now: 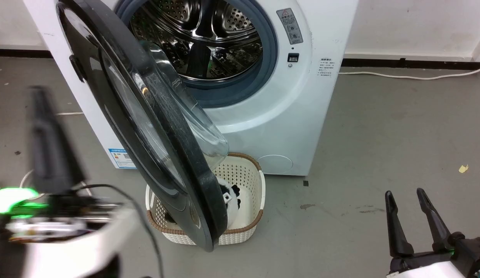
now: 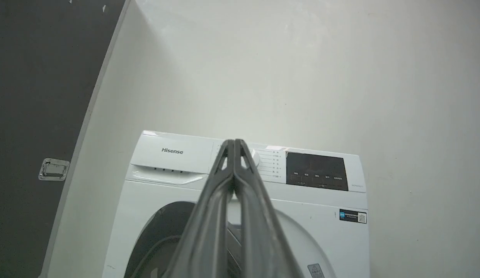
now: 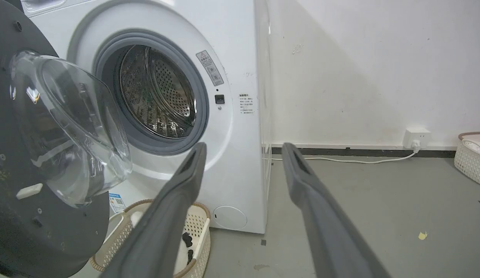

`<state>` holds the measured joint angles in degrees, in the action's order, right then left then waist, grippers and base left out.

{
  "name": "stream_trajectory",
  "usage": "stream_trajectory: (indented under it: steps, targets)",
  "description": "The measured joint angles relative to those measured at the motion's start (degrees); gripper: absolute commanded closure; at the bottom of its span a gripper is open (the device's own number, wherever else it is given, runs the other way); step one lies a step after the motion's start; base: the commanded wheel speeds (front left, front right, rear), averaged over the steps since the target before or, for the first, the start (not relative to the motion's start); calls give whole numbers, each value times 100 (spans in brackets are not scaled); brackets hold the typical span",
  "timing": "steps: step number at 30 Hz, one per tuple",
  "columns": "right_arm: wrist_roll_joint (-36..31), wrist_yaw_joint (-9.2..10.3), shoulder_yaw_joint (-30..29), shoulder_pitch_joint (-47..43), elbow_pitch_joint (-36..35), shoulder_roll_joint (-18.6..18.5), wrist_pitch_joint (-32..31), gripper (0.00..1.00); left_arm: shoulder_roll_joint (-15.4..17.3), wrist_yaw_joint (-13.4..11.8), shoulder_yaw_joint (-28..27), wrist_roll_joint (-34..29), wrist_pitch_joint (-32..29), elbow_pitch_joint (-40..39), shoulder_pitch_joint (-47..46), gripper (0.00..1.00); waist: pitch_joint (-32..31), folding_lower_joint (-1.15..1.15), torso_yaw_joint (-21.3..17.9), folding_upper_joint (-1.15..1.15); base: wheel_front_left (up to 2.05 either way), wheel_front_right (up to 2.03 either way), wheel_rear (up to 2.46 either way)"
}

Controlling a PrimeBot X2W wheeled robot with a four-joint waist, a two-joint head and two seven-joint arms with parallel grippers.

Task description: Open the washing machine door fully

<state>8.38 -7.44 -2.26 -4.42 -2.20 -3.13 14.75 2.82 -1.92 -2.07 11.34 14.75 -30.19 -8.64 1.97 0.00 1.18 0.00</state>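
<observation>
L claw [image 2: 234,143] blurred in head view, pinched together; R claw [image 1: 404,192] spread; door [image 1: 120,96] half-hides basket [image 1: 245,231].

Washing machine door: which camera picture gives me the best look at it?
The head view: the washing machine door shows almost whole, black rim and glass bowl, swung out over the basket. The right wrist view shows its inner face, cut off at the left. In the left wrist view a dark curve may be its edge.
</observation>
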Motion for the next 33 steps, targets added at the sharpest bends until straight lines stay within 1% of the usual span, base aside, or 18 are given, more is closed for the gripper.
stream_trajectory:
  steps: [5, 9, 12, 14, 17, 22, 27, 33]
  targets:
    - [41, 0, -58, 0, 14, 1, 0, 0, 1, 209, 936, -504, -40, 177, 3, 100, 13, 0, 0, 0, 0, 0, 0]
    - [47, 0, -18, 1, 33, 1, 0, 0, -5, 349, 1817, -571, -494, 744, 141, 100, 30, 0, 17, 0, 0, 0, 0]
    - [70, 0, 38, 3, 57, 1, 0, 0, -7, 361, 2337, -541, -740, 1244, 316, 100, 35, -1, 11, 0, 0, 0, 0]
    - [70, 0, 70, 7, 70, 2, 0, 0, -7, 319, 2562, -497, -870, 1591, 418, 100, 39, -1, -3, 0, 0, 0, 0]
    - [71, 0, 112, 16, 74, 2, 0, 0, -9, 92, 2666, -388, -911, 2058, 516, 100, 59, -1, -41, 0, 0, 0, 0]
    - [80, 0, 123, 17, 97, 2, 0, 0, -8, -54, 2654, -236, -969, 2882, 522, 100, 124, -1, -73, 0, 0, 0, 0]
    - [194, 0, 151, 16, 127, 2, 0, 0, -10, -189, 2536, -86, -905, 3225, 516, 100, 177, 0, -20, 0, 0, 0, 0]
    - [281, 0, 104, -10, 165, 7, 0, 0, -34, -231, 2560, 1, -806, 3401, 522, 100, 116, 0, 246, 0, 0, 0, 0]
